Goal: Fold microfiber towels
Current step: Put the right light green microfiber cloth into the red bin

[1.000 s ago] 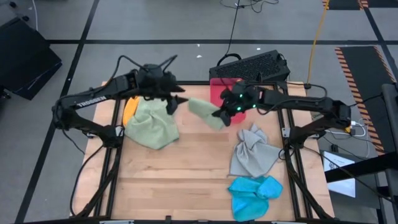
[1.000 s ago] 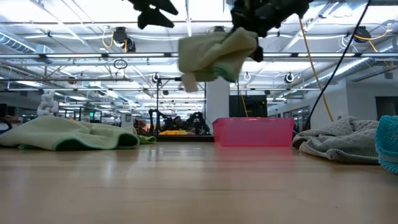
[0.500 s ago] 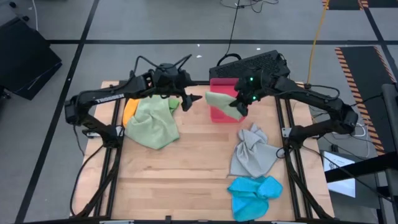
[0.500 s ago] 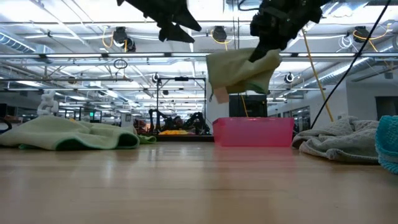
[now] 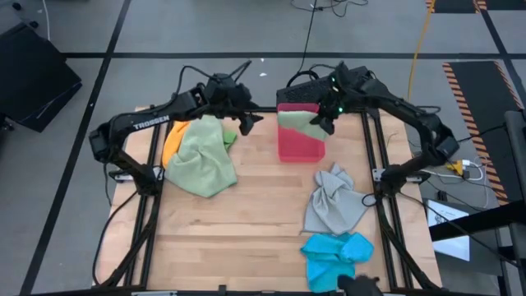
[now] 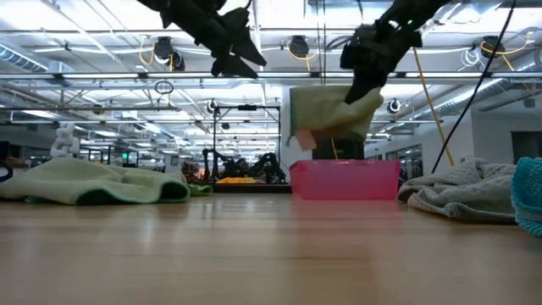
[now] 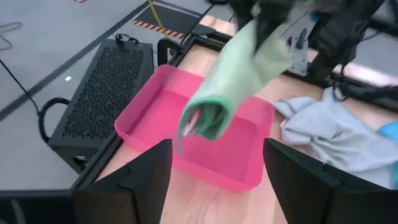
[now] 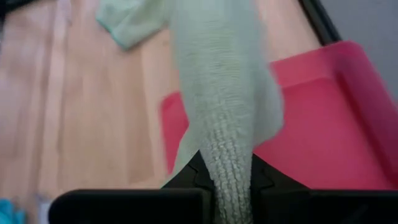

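A folded pale sage green towel hangs over the pink tray at the table's far middle, with my right gripper shut on it. In the low view the towel hangs just above the tray's rim. My left gripper stands open in the air left of the tray, pointing toward it, with nothing between its fingers. A pale sage green towel lies crumpled on the table at the far left, over an orange one. My right gripper pinches the folded towel's upper end between its two fingers, several layers thick. The fingers come slanting down from the far right side. The towel hangs below them, lifted clear, its lower end bunched in a roll above the tray's inside.
A grey towel lies crumpled at the right, and a bright blue one near the front right edge. A black case sits beyond the table's far edge behind the tray. Bare wood shows in the table's middle and near left.
My right gripper has carried the folded sage towel from the table's middle toward the far edge and to the right, rolling its wrist, so the towel now hangs over the pink tray. My left gripper has gone a little toward the tray and sunk.
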